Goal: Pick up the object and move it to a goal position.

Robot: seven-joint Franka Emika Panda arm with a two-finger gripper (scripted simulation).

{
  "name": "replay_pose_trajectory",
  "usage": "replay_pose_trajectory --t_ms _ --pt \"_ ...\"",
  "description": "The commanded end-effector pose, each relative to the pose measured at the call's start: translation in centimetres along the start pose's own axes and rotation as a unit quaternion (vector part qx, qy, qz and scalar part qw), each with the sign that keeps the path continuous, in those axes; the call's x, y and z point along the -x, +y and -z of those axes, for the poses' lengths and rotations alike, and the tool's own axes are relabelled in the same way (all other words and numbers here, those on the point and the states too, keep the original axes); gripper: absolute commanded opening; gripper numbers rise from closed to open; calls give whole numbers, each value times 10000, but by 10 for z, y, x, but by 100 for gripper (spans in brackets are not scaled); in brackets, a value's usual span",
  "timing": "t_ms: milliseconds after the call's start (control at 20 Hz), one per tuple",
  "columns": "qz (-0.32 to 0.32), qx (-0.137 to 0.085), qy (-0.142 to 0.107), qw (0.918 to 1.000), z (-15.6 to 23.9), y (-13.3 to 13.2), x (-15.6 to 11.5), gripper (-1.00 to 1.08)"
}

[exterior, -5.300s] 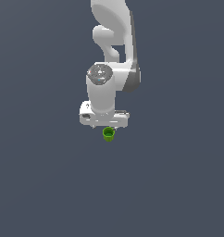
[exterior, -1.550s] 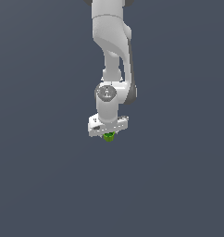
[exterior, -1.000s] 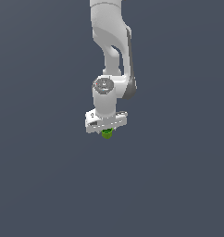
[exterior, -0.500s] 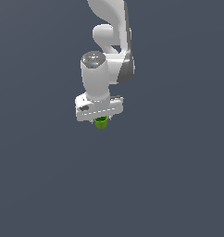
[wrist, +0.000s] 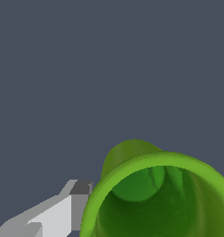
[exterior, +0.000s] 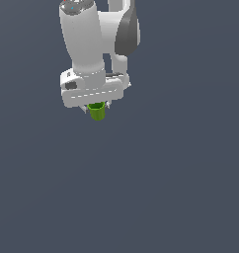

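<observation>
The small bright green cup hangs below my white gripper in the exterior view, held between the short fingers under the wide hand. The gripper is shut on the cup and both are in the air against the plain grey ground. In the wrist view the cup fills the near part of the picture with its hollow top facing the camera, and one grey and white finger presses against its rim. The other finger is hidden.
The white arm rises from the gripper to the top of the exterior view. Around it there is only a flat dark grey ground with no other object in sight.
The arm with the cup in its grip has moved toward the exterior view's left and nearer the camera, so it looks larger. The cup stays held.
</observation>
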State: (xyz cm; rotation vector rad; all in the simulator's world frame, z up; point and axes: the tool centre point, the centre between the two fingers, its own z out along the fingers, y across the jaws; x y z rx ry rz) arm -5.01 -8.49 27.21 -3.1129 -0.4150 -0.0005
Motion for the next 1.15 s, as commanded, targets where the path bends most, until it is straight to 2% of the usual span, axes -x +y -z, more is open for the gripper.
replay_pose_trajectory --t_ms 0,300,550,1100 --pt "2 0 2 10000 28 7 4 -100" --pt "2 0 2 10000 86 24 9 -100" --pt "1 2 0 10000 120 33 12 -100" --pt "1 5 -2 10000 147 42 12 -100"
